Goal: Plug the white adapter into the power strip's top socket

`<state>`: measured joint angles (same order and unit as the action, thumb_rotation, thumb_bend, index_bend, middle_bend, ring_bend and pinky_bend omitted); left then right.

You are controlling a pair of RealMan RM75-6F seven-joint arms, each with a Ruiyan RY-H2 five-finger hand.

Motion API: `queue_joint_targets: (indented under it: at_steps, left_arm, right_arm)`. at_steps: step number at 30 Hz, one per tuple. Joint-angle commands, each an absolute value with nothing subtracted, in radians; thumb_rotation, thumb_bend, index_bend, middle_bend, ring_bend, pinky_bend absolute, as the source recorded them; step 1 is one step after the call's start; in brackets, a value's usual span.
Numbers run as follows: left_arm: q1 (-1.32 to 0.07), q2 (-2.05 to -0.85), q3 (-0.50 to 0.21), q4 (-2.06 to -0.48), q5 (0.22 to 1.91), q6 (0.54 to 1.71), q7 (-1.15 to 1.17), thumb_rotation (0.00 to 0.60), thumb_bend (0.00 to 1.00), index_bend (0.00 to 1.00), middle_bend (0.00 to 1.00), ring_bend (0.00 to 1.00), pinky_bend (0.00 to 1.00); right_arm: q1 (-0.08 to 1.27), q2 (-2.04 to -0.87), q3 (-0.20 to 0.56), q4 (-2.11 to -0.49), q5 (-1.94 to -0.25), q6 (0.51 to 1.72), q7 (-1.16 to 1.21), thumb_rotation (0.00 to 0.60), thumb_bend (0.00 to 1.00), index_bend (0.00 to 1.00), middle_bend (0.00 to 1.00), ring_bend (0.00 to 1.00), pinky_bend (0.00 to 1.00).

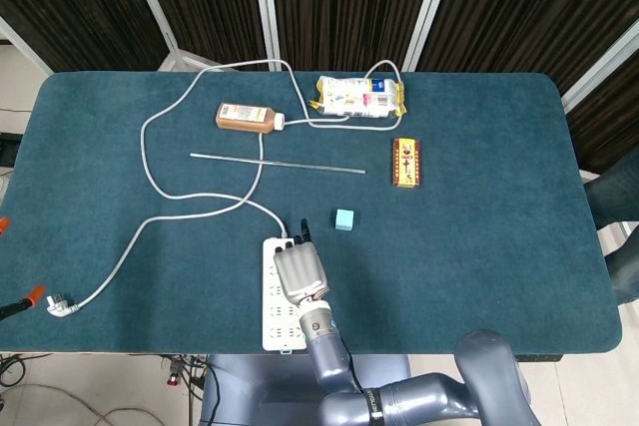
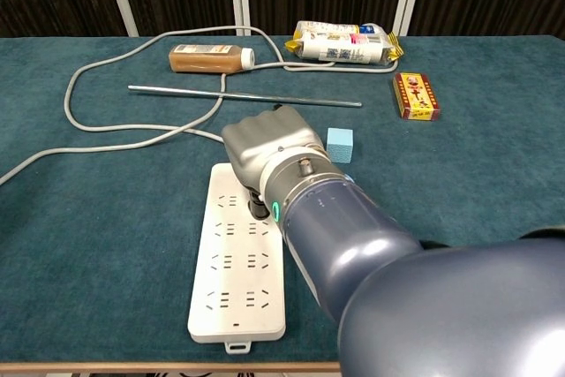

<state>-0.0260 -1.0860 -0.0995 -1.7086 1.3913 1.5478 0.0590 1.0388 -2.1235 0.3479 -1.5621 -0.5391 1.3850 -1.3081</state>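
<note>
The teal-covered table (image 1: 479,246) carries the white power strip (image 1: 277,306) at about six o'clock near the robot's edge, lying lengthwise with its grey cable (image 1: 150,162) leaving the far end and looping toward ten o'clock before running to a loose plug (image 1: 60,303) at eight o'clock; the strip therefore appears unpowered, which suits a plugging trial. The right hand (image 1: 300,271) lies knuckles-up over the strip's far end, fingers curled downward, placed as if to press something into the top socket. The white adapter itself is hidden in both views; only a dark part shows under the palm in the chest view, so whether the hand grasps the adapter or is merely clenched cannot be told. The left hand is partly visible at the left edge of the head view. Bystanders, none touching the strip: a metal rod (image 1: 278,163) at twelve o'clock from the strip, snack packet (image 1: 359,97), brown bottle (image 1: 248,117), red box (image 1: 405,163), and a small blue cube (image 1: 344,219) at one o'clock, near the fingertips.
</note>
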Motion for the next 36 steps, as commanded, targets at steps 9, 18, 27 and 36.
queue_joint_targets:
  at_steps: [9, 18, 27, 36]
  left_arm:
    - [-0.028, -1.088, -0.098, -1.710, 1.391, 1.545, 0.067, 0.600, 0.12, 0.11, 0.00, 0.00, 0.00]
    - [-0.030, -1.089, -0.097, -1.712, 1.390, 1.541, 0.073, 0.600, 0.12, 0.11, 0.00, 0.00, 0.00]
    - [-0.031, -1.090, -0.096, -1.712, 1.388, 1.538, 0.076, 0.600, 0.12, 0.11, 0.00, 0.00, 0.00]
    - [-0.030, -1.088, -0.095, -1.713, 1.390, 1.539, 0.073, 0.600, 0.12, 0.11, 0.00, 0.00, 0.00]
  right_arm:
    - [1.038, -2.103, 0.349, -1.587, -0.521, 1.386, -1.322, 0.600, 0.56, 0.35, 0.34, 0.25, 0.06]
    - [1.044, -2.076, 0.348, -1.628, -0.499, 1.398, -1.349, 0.600, 0.42, 0.21, 0.29, 0.22, 0.06]
    - [1.060, -2.037, 0.365, -1.696, -0.453, 1.426, -1.401, 0.600, 0.24, 0.11, 0.22, 0.16, 0.04]
    - [1.025, -1.940, 0.386, -1.833, -0.480, 1.441, -1.327, 0.600, 0.24, 0.10, 0.22, 0.16, 0.04]
